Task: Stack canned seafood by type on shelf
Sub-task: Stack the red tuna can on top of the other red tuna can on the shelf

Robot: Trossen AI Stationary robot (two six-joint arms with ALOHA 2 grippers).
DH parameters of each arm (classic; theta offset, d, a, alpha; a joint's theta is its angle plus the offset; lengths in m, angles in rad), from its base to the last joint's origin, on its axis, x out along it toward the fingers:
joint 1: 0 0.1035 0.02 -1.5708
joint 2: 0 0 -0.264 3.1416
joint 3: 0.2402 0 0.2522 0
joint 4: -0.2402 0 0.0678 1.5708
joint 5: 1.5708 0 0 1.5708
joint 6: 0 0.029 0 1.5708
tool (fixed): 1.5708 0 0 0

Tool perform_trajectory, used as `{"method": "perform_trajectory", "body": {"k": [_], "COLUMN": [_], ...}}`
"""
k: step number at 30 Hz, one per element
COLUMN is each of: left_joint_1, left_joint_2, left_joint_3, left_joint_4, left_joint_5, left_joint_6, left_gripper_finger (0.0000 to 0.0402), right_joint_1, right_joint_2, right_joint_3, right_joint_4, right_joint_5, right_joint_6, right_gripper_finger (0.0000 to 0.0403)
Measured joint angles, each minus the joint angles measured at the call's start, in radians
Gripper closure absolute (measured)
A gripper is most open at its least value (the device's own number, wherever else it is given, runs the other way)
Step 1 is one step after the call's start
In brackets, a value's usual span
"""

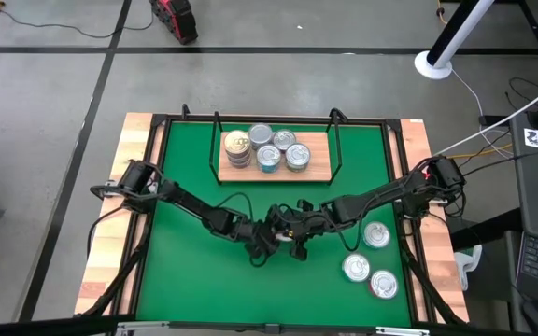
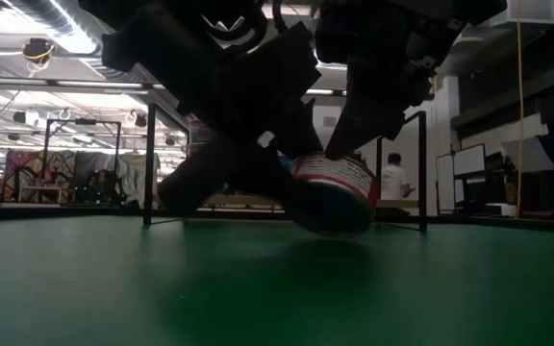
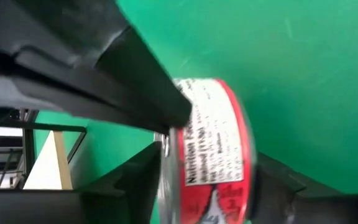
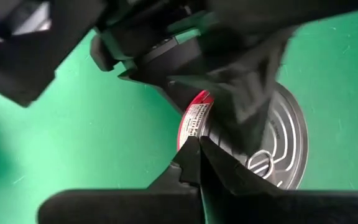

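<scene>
Left gripper (image 1: 267, 238) at mid-mat, fingers (image 3: 135, 93) straddling a red-sided tin (image 3: 213, 155) tipped on its edge just above the green mat (image 1: 185, 168); contact unclear. Right gripper (image 1: 297, 238) pressed together, tips against the same tin's silvery lid. Further right, three loose tins (image 1: 372, 261) near the worktop (image 1: 428, 159) edge. Behind, shelf (image 1: 318, 168) carrying stacked tins (image 1: 265, 147).

In the high view we cannot make out the red tin (image 3: 213, 155): both arms cover it at mat centre. The left gripper (image 3: 207, 180) is cut off by the left wrist view's edges. Most of the label print blurs beyond reading. The stacked tins (image 1: 265, 147) on the shelf (image 1: 318, 169) are too small for their print to be read.
</scene>
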Motion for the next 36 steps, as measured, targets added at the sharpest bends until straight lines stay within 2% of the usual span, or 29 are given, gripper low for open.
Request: {"method": "perform_trajectory", "body": {"k": [5,11,14,16,22,31,36], "left_joint_1": [-0.017,-0.031,-0.036,-0.037,-0.029,0.058,0.159], "left_joint_2": [0.0,0.0,0.0,0.0,-0.008,-0.083,-0.133], "left_joint_3": [0.0,0.0,0.01,0.028,0.101,0.207,0.223], "left_joint_4": [0.001,0.001,0.001,-0.001,-0.001,0.001,0.001], "left_joint_5": [-0.002,-0.034,-0.046,-0.055,-0.201,-0.401,-0.42], "left_joint_6": [-0.006,-0.06,-0.067,-0.078,-0.021,0.12,0.206], "left_gripper_finger": [0.0273,0.0273,0.0273,0.0271,0.0268,0.0264,0.0269], "right_joint_1": [0.0,-0.002,-0.014,-0.024,-0.024,-0.025,-0.052], "right_joint_2": [0.0,-0.007,-0.048,-0.093,-0.282,-0.526,-0.601], "right_joint_3": [0.0,0.0,0.0,0.0,0.0,0.0,0.0], "right_joint_4": [0.001,-0.013,-0.078,-0.145,-0.309,-0.326,-0.32], "right_joint_5": [-0.001,-0.066,-0.144,-0.147,0.024,0.295,0.333], "right_joint_6": [0.003,-0.01,-0.026,-0.027,-0.059,-0.213,-0.266], "right_gripper_finger": [0.0386,0.033,0.0311,0.0304,0.0303,0.0303,0.0303]}}
